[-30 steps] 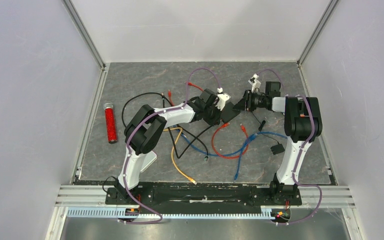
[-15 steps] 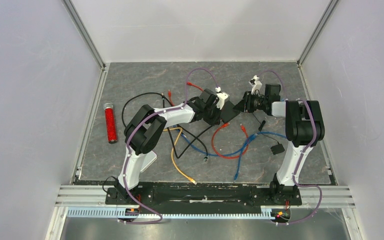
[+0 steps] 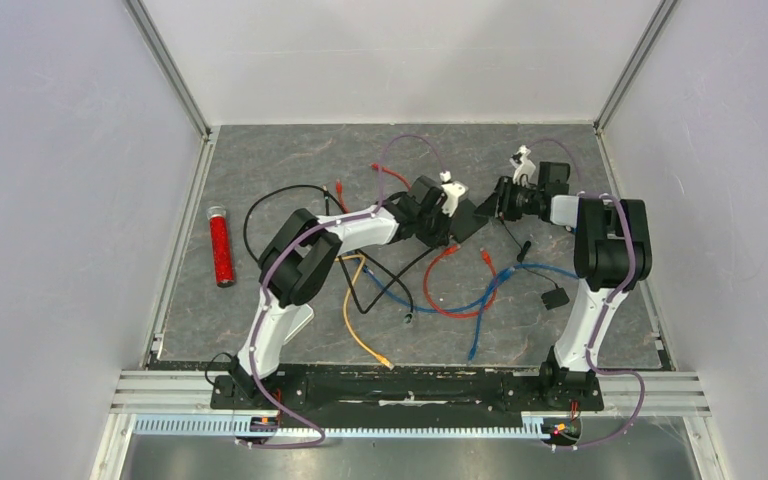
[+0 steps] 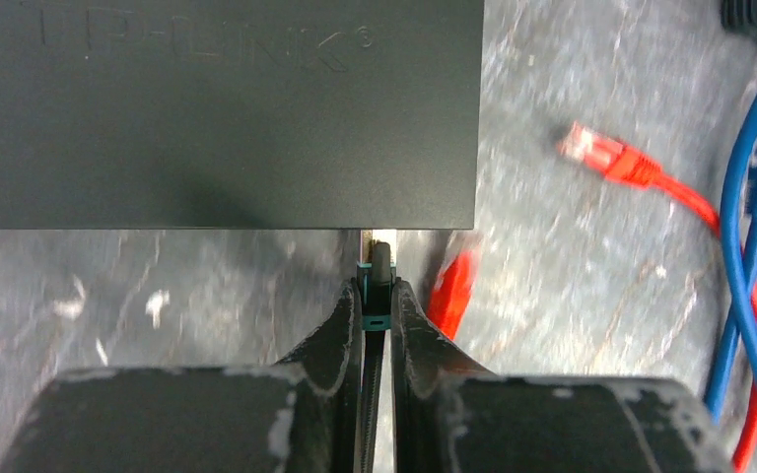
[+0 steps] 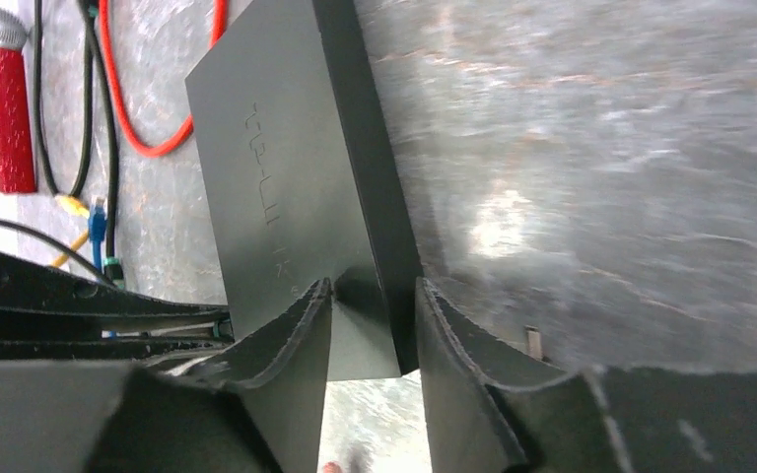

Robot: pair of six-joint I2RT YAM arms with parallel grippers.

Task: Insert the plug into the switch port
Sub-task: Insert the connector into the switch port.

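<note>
at the left wrist view's centre the left gripper (image 4: 376, 307) pinches the plug (image 4: 378, 264), its long axis aimed straight up at the switch (image 4: 217, 118) edge; the right gripper (image 5: 373, 325) clamps the switch.

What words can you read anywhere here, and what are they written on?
"TP-LINK", with a tiny ® after it: faint raised letters on the black switch, seen in the left wrist view.
The same raised lettering on the switch in the right wrist view: sideways and too blurred to read.
No other text can be read.
</note>
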